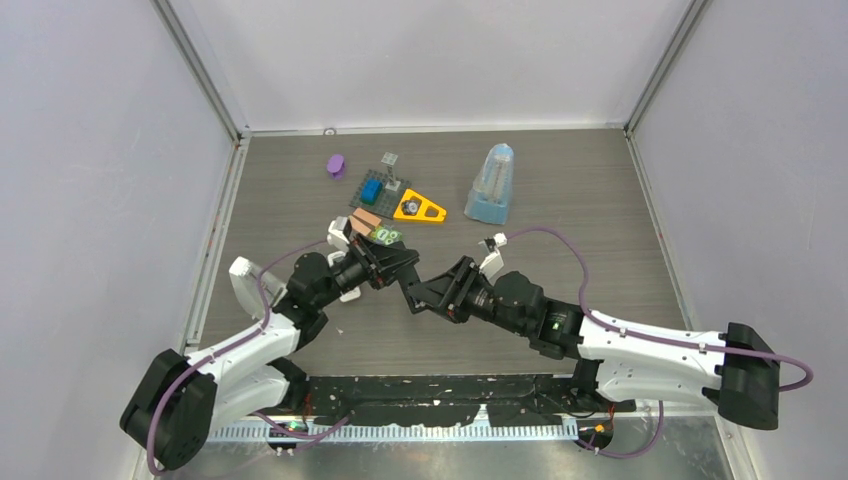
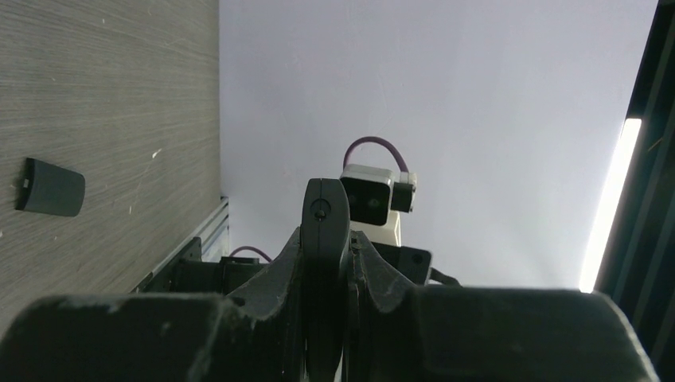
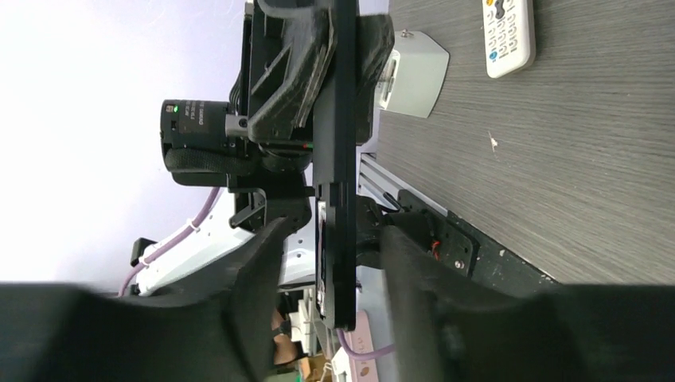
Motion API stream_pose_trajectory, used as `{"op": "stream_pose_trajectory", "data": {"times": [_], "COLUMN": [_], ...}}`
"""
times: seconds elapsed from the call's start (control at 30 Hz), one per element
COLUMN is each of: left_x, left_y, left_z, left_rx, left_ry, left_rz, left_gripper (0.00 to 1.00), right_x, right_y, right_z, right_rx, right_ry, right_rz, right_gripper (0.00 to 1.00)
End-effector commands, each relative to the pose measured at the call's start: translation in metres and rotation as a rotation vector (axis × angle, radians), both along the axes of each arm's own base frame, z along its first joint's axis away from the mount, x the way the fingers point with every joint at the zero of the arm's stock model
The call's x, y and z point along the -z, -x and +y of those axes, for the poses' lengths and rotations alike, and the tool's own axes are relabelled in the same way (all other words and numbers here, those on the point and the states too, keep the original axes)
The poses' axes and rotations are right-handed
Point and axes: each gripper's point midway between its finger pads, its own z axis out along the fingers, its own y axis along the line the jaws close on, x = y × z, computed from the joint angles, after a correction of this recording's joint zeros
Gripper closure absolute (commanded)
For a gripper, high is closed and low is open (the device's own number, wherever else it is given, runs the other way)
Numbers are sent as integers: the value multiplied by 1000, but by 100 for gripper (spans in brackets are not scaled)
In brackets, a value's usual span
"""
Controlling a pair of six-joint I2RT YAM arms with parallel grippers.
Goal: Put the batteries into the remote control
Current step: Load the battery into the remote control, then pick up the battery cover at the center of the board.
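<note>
My left gripper (image 1: 395,268) (image 2: 346,255) is shut on a flat black strip (image 2: 325,215) (image 3: 344,119), held edge-on above the table. The strip's free end reaches between the fingers of my right gripper (image 1: 422,294) (image 3: 334,239), which stands open with a gap on each side of it. The white remote control (image 3: 508,36), with small coloured buttons, lies flat on the table below the left gripper; neither gripper touches it. The batteries are out of view.
A small dark grey cover (image 2: 49,187) lies on the table. At the back are a purple object (image 1: 336,165), a grey board with a blue block (image 1: 378,190), an orange triangle (image 1: 420,208) and a clear blue container (image 1: 492,185). Walls enclose three sides.
</note>
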Motion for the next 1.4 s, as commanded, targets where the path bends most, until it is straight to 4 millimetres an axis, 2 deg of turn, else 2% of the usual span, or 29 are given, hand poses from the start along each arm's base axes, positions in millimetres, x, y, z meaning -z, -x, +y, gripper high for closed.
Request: {"op": "stream_pose_trajectory", "data": {"times": [0.0,0.13,0.2,0.33,0.37,0.4,0.43,0.57,0.6,0.7,0.9,1.03,1.13,1.23,1.37], "left_x": [-22,-19,-17,-14,-13,-10,-7,3,6,9,13,16,14,13,14], "left_y": [7,9,11,13,13,11,10,3,1,-4,-7,-9,-12,-14,-16], "left_z": [-3,-1,0,-1,0,0,1,7,9,15,25,30,33,35,37], "left_rx": [34,61,85,116,114,109,100,62,49,15,-16,-27,-28,-24,-26], "left_ry": [19,-35,-60,-105,-115,-138,-154,-249,-282,-350,-369,-364,-363,-365,-366], "left_rz": [-137,-247,-305,-408,-425,-429,-423,-411,-401,-393,-352,-330,-331,-331,-323], "left_gripper": [100,100,100,100,100,100,100,100,100,100,100,100,100,100,100], "right_x": [-19,-13,-8,6,19,14,18,31,36,67,120,147,162,167,179], "right_y": [-1,1,1,-1,-3,-8,-7,-21,-23,-39,-49,-48,-50,-46,-51], "right_z": [-8,-29,-45,-84,-98,-109,-119,-142,-144,-145,-131,-127,-127,-119,-121], "right_rx": [19,48,67,122,132,151,149,96,49,-96,-458,-633,-701,-782,-817], "right_ry": [-48,30,88,266,368,420,486,791,869,1103,1315,1335,1336,1283,1303], "right_rz": [-38,-71,-95,-180,-214,-275,-288,-420,-454,-397,-397,-399,-371,-367,-317], "right_gripper": [38,15,9,7,7,7,7,8,7,8,10,12,14,15,15]}}
